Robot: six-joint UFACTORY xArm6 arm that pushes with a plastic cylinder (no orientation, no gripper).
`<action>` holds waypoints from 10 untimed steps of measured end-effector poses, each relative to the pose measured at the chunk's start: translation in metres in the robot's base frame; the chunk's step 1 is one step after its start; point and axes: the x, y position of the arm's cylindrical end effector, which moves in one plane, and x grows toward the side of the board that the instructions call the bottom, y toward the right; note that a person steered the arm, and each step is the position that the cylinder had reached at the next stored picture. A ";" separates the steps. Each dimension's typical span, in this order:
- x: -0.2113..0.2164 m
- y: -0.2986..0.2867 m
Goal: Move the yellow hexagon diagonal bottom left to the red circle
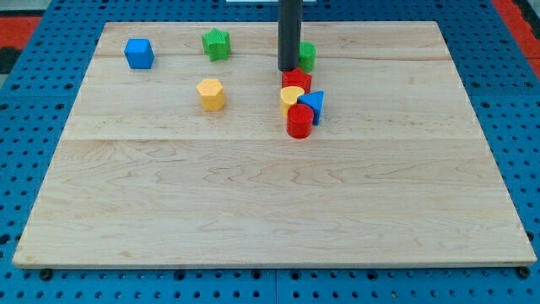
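The yellow hexagon (211,94) lies left of centre in the upper half of the wooden board (270,219). The red circle (299,121), a short cylinder, stands to its right at the bottom of a tight cluster with a yellow block (290,97), a blue triangle (313,105) and a red block (297,81). My rod comes down from the view's top; my tip (288,68) rests just above the red block and beside a green cylinder (307,56), well to the right of the yellow hexagon.
A blue cube (138,53) sits at the upper left and a green star-shaped block (217,44) near the top edge. The board lies on a blue perforated table (25,169).
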 end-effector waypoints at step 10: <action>0.076 -0.110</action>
